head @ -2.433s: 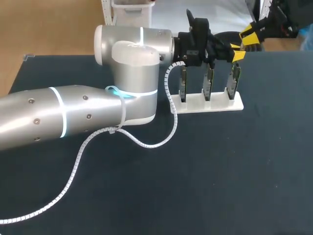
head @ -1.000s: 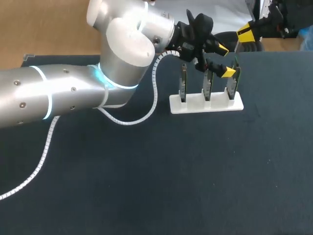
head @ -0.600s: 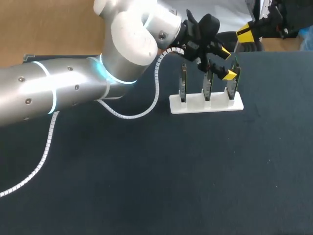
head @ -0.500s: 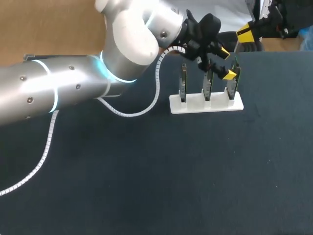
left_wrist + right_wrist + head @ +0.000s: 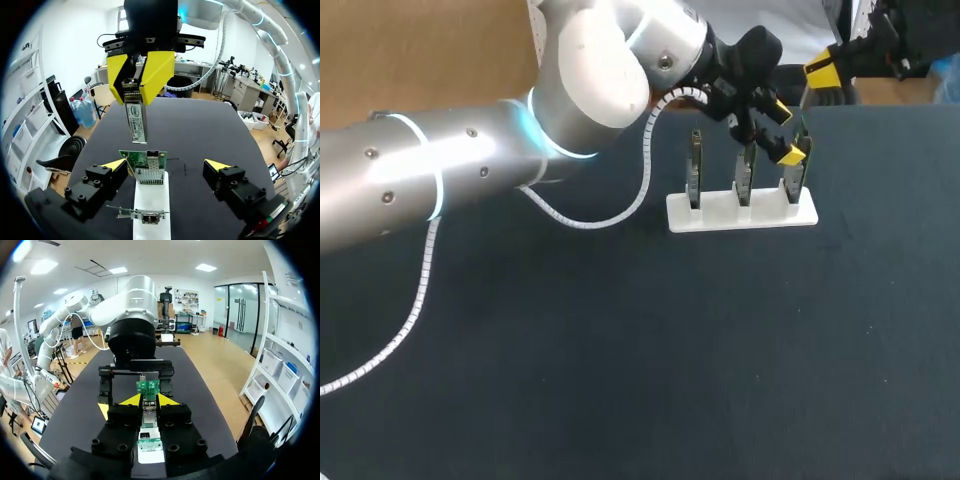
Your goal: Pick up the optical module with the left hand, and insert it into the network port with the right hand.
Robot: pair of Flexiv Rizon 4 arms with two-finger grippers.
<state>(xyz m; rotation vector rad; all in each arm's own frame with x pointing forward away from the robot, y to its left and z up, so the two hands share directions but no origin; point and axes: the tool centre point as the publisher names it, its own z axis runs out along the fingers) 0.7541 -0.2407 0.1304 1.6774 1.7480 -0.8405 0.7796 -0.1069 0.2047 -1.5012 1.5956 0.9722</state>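
Note:
The optical module, a slim metal block with a white label, hangs in my right gripper, which is shut on it. The right wrist view shows the module clamped between that gripper's yellow tips. In the head view the right gripper sits at the table's far right edge. My left gripper is open, and its fingers stand on either side of the rightmost port board without touching it. Seen from the left wrist, that green board lies between the left gripper's wide-apart tips, under the module.
A white stand at the back of the dark table holds three upright port boards. My left arm and its white spiral cable stretch across the left half of the table.
My left arm's wrist and elbow have swung up and to the right, while its open gripper stayed at the rightmost board. The right gripper has kept still with the module.

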